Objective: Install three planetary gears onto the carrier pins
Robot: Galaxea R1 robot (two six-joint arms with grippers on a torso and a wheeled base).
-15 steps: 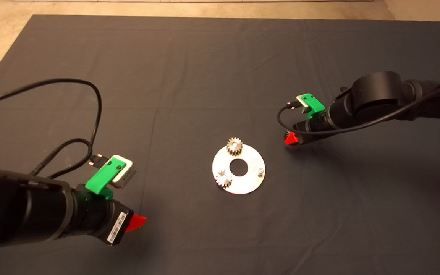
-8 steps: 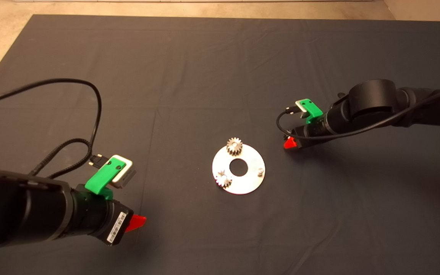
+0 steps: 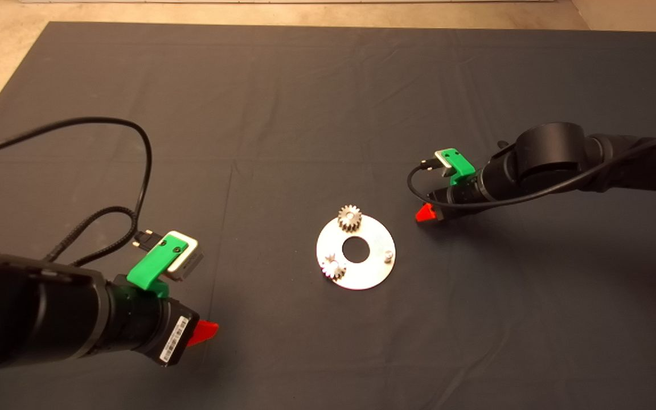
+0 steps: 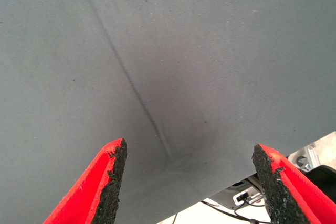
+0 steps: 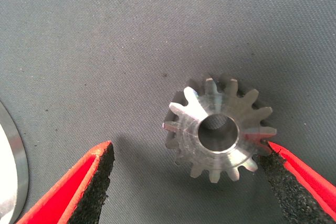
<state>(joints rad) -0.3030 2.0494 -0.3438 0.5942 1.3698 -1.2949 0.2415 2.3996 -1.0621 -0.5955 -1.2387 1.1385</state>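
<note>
Two grippers logged. Right gripper [image 5: 186, 182]: fingers spread, one pad [image 5: 97, 182] clear of the loose gear [image 5: 218, 129], other pad [image 5: 286, 184] touching or nearly touching its teeth; can't tell which. Gear lies flat on the mat [image 5: 105, 35] betw. the pads, bore up, not pinched. Same gripper in head view [image 3: 426, 213]: low over mat; loose gear hidden under it there.

Next out from right gripper, toward mat centre: round plate [image 3: 373, 273] w/ large centre hole, flat on mat, near gripper but not touching. Plate edge [image 5: 13, 182] also shows in right wrist view, beside the free pad.

On plate, 3 pins:
- pin nearest right gripper [image 3: 388, 255]: bare, upright.
- far-edge pin: carries a gear [image 3: 349, 218], seated, overhanging plate rim.
- pin on side away from right gripper: carries a gear [image 3: 333, 267], seated near rim.

Left gripper [image 4: 191, 182]: fingers wide apart, holding nothing, bare mat below w/ a crease betw. the pads. In head view [image 3: 203, 331] at lower-left of mat, well apart from plate. Black cable [image 3: 140, 171] loops over mat behind it.
</note>
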